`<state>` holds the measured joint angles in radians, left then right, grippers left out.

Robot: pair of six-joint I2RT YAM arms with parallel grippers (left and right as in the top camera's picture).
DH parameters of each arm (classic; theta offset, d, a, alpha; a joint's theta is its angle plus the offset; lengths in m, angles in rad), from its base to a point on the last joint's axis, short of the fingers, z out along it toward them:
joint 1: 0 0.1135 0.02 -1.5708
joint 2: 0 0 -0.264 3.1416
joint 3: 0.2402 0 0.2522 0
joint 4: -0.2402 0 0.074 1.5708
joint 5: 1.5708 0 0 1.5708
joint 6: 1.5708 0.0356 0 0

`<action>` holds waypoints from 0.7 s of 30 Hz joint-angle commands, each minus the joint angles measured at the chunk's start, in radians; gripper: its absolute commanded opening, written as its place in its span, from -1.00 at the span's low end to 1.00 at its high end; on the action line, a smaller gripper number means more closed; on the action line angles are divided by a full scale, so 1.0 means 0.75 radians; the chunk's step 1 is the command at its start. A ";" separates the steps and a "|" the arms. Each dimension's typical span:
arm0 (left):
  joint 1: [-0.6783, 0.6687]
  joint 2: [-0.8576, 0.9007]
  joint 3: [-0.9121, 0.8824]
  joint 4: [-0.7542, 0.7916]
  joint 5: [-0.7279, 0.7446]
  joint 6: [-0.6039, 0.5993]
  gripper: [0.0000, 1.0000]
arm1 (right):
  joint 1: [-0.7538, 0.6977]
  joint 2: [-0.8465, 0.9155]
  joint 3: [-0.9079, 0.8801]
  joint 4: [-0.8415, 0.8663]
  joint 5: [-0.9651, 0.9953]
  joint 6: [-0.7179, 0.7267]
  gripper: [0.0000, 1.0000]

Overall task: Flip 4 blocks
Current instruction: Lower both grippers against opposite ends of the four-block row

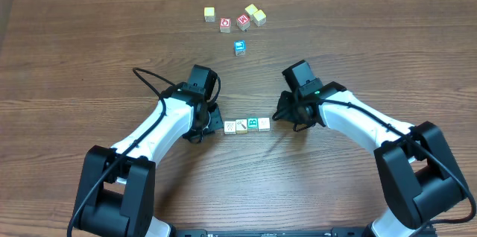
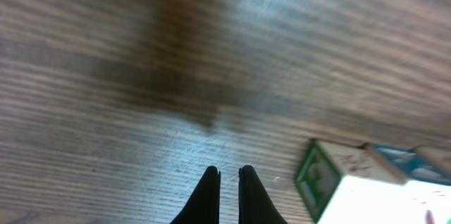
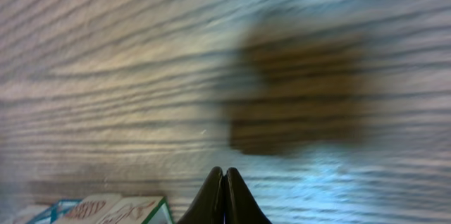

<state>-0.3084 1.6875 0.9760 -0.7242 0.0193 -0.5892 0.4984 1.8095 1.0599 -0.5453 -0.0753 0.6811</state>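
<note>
Four pale blocks lie in a tight row at the table's middle: one with a patterned face [image 1: 229,127], one with a diagonal mark [image 1: 241,125], one with a green B [image 1: 253,124] and a plain one [image 1: 264,123]. My left gripper [image 1: 212,124] sits just left of the row, shut and empty. In the left wrist view its fingertips [image 2: 227,175] stand close together over bare wood, with a green-printed block [image 2: 320,178] to their right. My right gripper [image 1: 280,115] is just right of the row, shut on nothing. In the right wrist view its gripper [image 3: 223,175] has the row's blocks [image 3: 127,210] at lower left.
At the back of the table lie two red-faced cubes [image 1: 225,24] [image 1: 243,21], a blue-faced cube [image 1: 239,47], and yellowish plain cubes [image 1: 209,14] [image 1: 256,15]. A black cable [image 1: 149,80] loops beside the left arm.
</note>
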 commanded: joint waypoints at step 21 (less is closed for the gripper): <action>-0.009 0.013 -0.080 0.109 0.156 -0.038 -0.92 | 0.151 0.002 -0.021 0.010 0.078 0.041 -0.92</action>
<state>-0.3084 1.6875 0.9272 -0.6453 0.1085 -0.6018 0.6086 1.8095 1.0534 -0.5430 -0.0452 0.6998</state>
